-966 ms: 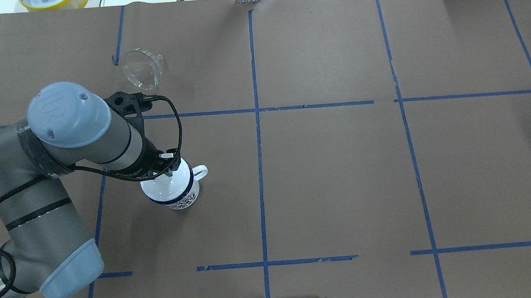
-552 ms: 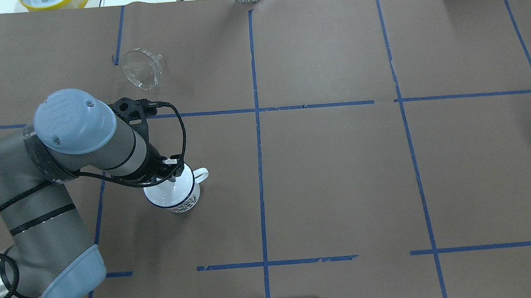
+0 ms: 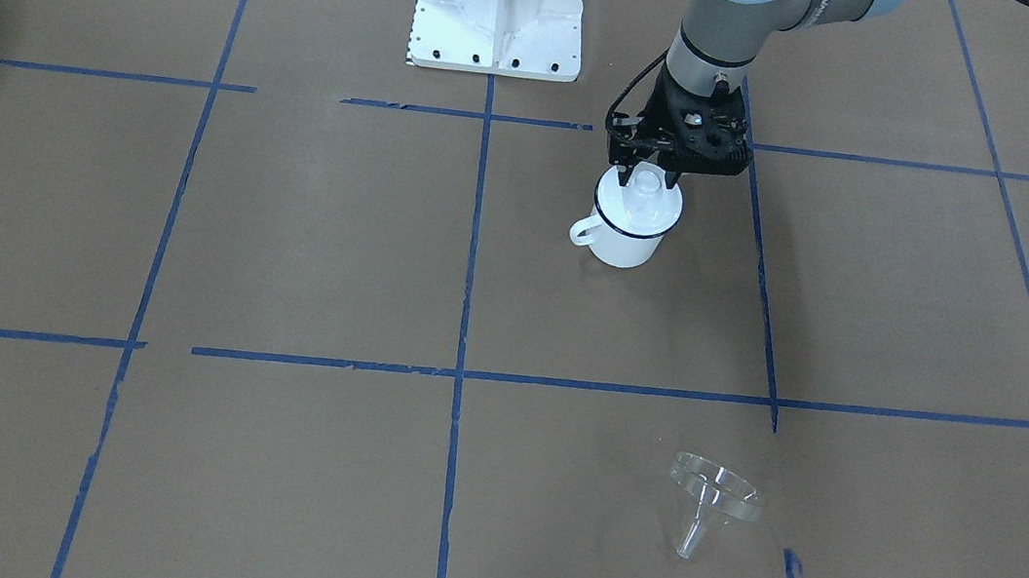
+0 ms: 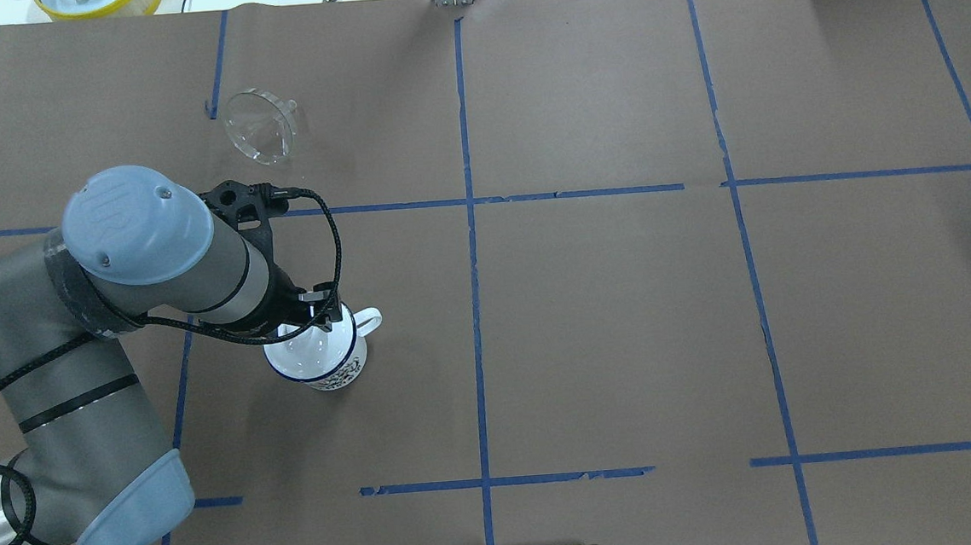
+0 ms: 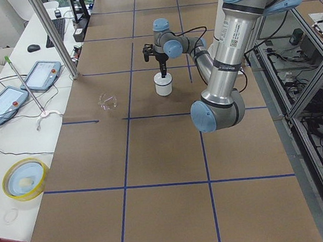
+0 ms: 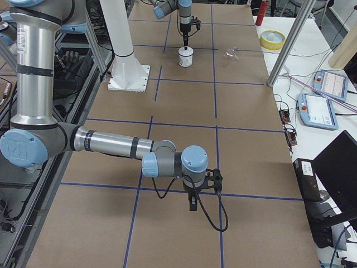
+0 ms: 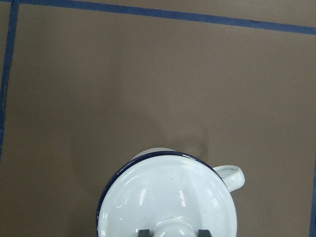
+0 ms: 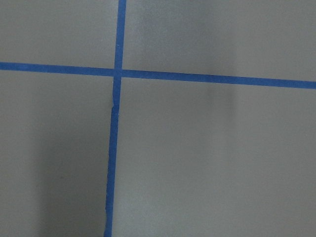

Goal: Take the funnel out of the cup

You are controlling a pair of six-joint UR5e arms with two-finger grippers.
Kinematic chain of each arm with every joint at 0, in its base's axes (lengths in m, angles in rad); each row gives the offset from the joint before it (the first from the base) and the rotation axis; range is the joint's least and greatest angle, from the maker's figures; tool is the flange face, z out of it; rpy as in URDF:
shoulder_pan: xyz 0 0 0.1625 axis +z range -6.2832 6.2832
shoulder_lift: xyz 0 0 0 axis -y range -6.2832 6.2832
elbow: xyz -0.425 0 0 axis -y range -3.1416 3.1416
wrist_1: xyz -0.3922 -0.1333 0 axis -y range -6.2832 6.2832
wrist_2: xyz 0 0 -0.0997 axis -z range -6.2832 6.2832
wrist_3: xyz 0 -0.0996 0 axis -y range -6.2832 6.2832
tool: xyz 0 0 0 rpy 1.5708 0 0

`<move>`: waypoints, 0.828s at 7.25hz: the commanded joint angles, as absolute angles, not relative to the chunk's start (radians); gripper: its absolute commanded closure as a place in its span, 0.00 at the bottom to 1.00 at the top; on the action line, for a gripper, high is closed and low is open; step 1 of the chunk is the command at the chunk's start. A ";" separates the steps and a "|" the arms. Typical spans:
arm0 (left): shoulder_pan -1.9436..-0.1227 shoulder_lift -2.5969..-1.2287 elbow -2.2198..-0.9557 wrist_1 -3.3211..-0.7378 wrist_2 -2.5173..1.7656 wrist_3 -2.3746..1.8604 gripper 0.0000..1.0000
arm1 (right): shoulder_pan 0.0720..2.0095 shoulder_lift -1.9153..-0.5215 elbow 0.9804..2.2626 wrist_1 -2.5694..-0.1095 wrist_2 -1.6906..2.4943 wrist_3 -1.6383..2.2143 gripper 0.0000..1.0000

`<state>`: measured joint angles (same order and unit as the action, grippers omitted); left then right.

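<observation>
Desk: brown paper-covered desk marked into squares with blue tape; it carries everything below.
Left arm: grey arm with pale blue caps, reaching from the near left over the cup.
Right arm: grey arm of the same make, low over bare desk at the right end, well apart from the task's things.
Cup: white enamel mug with a dark blue rim, upright on the desk in the left half, its loop handle pointing right in the overhead view.
Lid: white domed lid with a knob, seated on the cup's rim and covering its mouth.
Funnel: small clear cone funnel, not in the cup; it lies on its side on the desk, well apart from it.
Left jaws: dark fingertips stand either side of the lid's knob; I cannot tell whether they are clenched on it or opening.
Right jaws: I cannot tell their state; only the side view shows them.
Key relation: the funnel lies farther out from the left jaws and a little left, across a blue tape line. Its long axis runs near to far, with the spout to the far right. The left arm is by much the nearer.
Progress: judged done for the funnel, since it is already clear of the cup.
</observation>
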<state>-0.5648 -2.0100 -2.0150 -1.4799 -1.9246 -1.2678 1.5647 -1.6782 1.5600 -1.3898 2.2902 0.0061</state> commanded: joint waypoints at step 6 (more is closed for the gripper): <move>-1.091 -1.752 -2.049 -1.554 -2.250 -0.607 0.00 | 1.565 -1.678 1.560 -1.390 2.290 0.006 0.00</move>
